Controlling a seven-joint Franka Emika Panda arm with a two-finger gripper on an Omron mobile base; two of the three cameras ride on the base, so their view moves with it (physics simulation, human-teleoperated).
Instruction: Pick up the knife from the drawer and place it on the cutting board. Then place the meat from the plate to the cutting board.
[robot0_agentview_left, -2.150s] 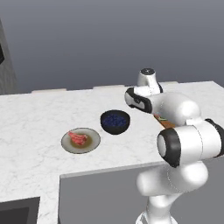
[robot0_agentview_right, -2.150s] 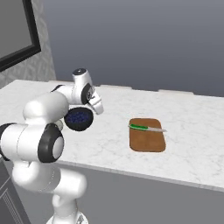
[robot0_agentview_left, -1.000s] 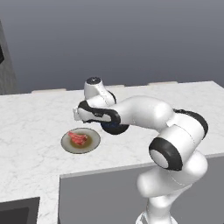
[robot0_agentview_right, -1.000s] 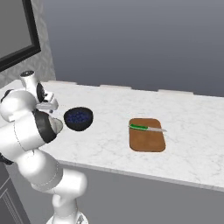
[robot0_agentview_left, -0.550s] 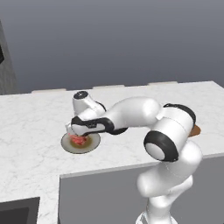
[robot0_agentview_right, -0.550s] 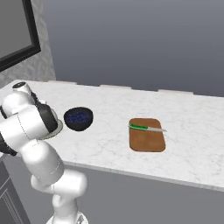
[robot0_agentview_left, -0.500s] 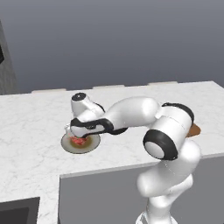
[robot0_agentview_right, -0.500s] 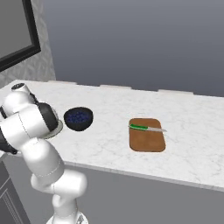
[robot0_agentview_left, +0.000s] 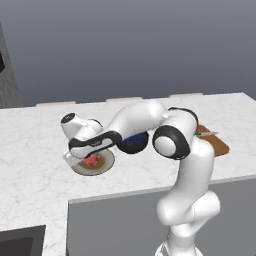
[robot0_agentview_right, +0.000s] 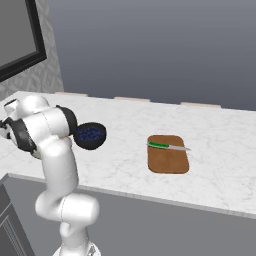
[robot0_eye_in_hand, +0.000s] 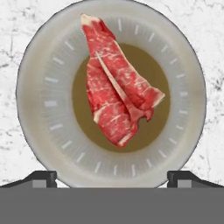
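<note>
While the knife part looks finished, these lines cover picking up the meat.

Knife: the knife (robot0_agentview_right: 166, 146) lies across the far end of the cutting board (robot0_agentview_right: 168, 159), green handle to the left in the right base view, so I judge that half of the task done.

Meat: the meat (robot0_eye_in_hand: 117, 96) lies on the brown centre of the plate (robot0_eye_in_hand: 43, 105), running at a slant in the hand view, with one end reaching up onto the pale rim. In the left base view it shows red on the plate (robot0_agentview_left: 103, 165), just below the hand.

Gripper: the gripper (robot0_eye_in_hand: 112, 177) hangs straight over the plate, jaws spread wide and holding nothing; its two dark fingertips (robot0_eye_in_hand: 40, 177) stand either side of the plate's near edge.

Step in hand: lining up over the meat and coming down for the grasp, as I read it.

How to do it well: centre the hand on the thick middle of the meat, not the thin end on the rim. Turn the wrist so the fingers close across the narrow width. Come down slowly until the tips nearly reach the plate, then close gently.

Risks: tips catching the raised rim and tipping or sliding the plate; a soft, limp piece slipping out if pinched at its edge.

Nearby: a dark blue bowl (robot0_agentview_right: 90, 135) stands just beside the plate, towards the board, so lift clear before carrying over it.
</note>
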